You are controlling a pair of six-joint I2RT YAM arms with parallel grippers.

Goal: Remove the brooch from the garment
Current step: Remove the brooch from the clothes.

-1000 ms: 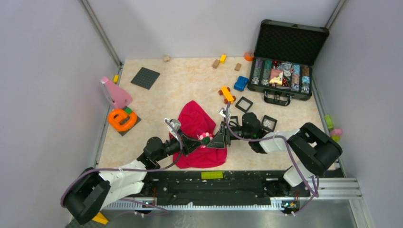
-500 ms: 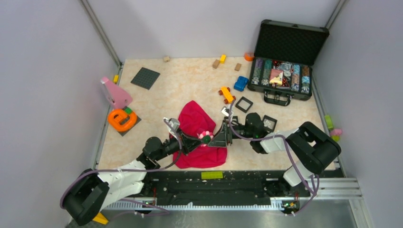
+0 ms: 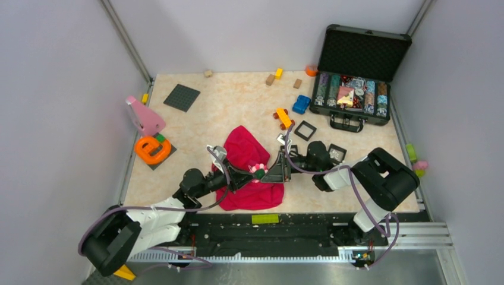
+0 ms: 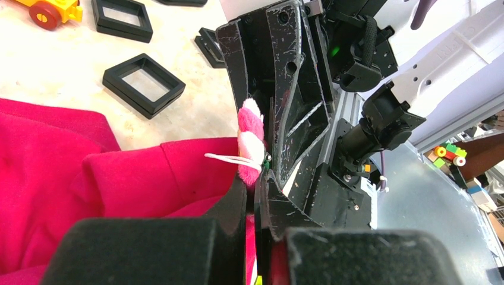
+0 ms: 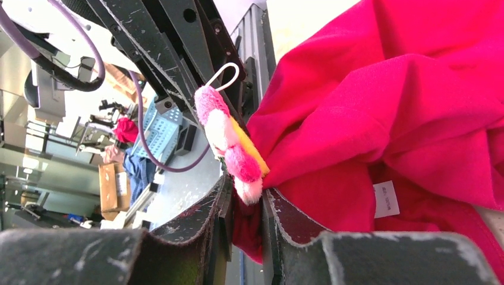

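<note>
The brooch [image 3: 258,170], a fluffy pink-and-white disc with a white loop, sits on the red garment [image 3: 246,151] between my two grippers. The left wrist view shows it edge-on [image 4: 249,138]. My left gripper [image 4: 257,185] is shut on its loop end, and in the top view it comes in from the left [image 3: 242,178]. My right gripper [image 5: 246,205] is shut on a fold of the garment [image 5: 380,119] right under the brooch's other end [image 5: 229,145]. In the top view it comes in from the right [image 3: 272,174]. The two grippers almost touch.
Black square frames [image 3: 305,130] and a yellow toy car [image 3: 284,118] lie just behind the right arm. An open black case [image 3: 355,89] stands at the back right. An orange ring toy [image 3: 152,149] and a pink piece [image 3: 144,116] are at the left. The table's front rail [image 3: 267,228] runs close below the garment.
Both grippers have stayed at the brooch, and the right one has closed further. The brooch and the fold of garment have risen slightly, and the right arm's elbow has shifted a little to the left.
</note>
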